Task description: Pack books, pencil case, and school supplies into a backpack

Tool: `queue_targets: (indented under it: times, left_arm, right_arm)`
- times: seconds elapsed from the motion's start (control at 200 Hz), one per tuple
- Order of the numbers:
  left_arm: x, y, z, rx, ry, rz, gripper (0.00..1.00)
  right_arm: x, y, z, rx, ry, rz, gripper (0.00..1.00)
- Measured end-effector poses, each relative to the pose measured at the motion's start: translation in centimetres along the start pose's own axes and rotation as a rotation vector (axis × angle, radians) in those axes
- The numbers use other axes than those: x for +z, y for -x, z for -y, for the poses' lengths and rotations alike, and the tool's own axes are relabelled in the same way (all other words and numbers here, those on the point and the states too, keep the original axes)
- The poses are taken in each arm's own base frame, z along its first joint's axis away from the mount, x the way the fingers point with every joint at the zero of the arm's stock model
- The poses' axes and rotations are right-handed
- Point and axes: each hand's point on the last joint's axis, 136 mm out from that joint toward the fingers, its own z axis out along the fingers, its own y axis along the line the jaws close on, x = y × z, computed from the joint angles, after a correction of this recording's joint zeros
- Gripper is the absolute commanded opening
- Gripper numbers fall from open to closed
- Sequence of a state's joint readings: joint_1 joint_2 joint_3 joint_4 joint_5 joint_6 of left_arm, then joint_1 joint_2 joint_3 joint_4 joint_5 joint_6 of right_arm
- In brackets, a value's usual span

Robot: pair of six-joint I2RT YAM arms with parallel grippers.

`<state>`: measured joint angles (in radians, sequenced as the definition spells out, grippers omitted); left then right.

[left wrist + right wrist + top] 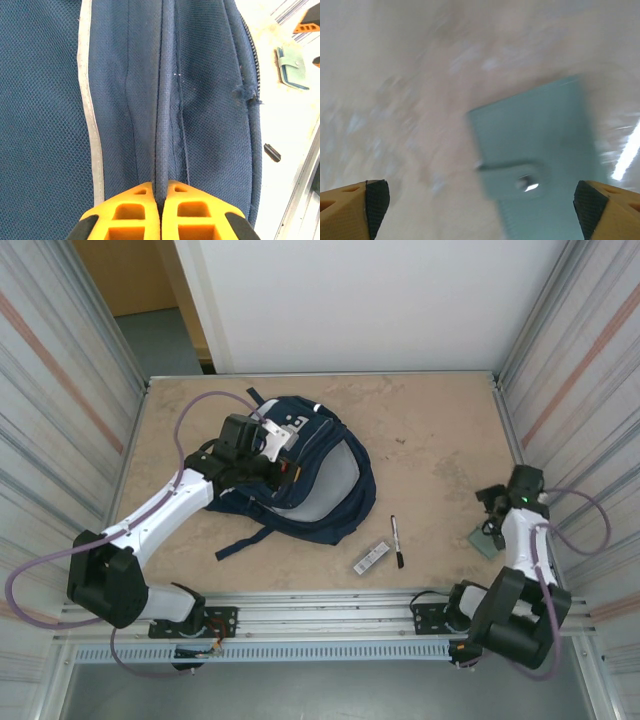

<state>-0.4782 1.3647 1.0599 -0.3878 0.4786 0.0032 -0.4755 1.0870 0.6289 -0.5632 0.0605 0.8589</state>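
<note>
The left gripper [161,214] pinches a backpack [210,110] seam, left of centre; the right gripper [481,201] gapes open above the pencil case [540,135], near right.

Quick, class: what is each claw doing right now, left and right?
Left claw: closed, pinching a ridge of the navy-blue fabric backpack.
Right claw: open, holding nothing, above the soft pale grey-blue pouch.

A seam of the backpack [210,100] is pinched between the closed fingers [132,217]. The pencil case [292,70] is seen on the surface [290,125] beside it.
</note>
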Motion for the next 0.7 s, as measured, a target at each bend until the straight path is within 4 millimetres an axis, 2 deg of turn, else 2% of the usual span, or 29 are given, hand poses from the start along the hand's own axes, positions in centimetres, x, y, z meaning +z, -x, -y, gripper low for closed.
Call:
queue_targets:
  times: [0.095,0.18,0.251,0.401,0.441,0.486,0.556,0.702]
  left_arm:
    - [0.0,0.0,0.0,0.007,0.000,0.000,0.00]
    - [-0.2,0.3,0.1,0.019,0.000,0.002,0.00]
    - [-0.3,0.5,0.2,0.025,0.000,0.004,0.00]
    - [-0.4,0.3,0.2,0.024,0.000,-0.004,0.00]
    - [-0.4,0.3,0.2,0.025,0.000,-0.003,0.00]
    - [-0.4,0.3,0.2,0.025,0.000,-0.003,0.00]
    - [-0.5,0.4,0.3,0.026,0.000,-0.001,0.00]
    - [-1.0,0.2,0.4,0.029,0.005,0.004,0.00]
  right_arm:
    - [0.7,0.5,2.7,0.073,-0.059,0.021,0.96]
    - [2.2,-0.6,4.4,0.117,-0.101,-0.033,0.96]
    - [3.6,-1.5,5.1,0.130,-0.132,-0.092,0.91]
    - [4.2,-1.3,3.6,0.091,-0.115,-0.128,0.81]
    - [4.4,-1.5,3.0,0.061,-0.108,-0.132,0.76]
    - [4.5,-1.8,2.4,0.015,-0.103,-0.139,0.75]
    - [4.7,-2.2,1.7,-0.034,-0.101,-0.149,0.65]
    - [4.9,-3.1,0.3,-0.119,-0.084,-0.163,0.57]
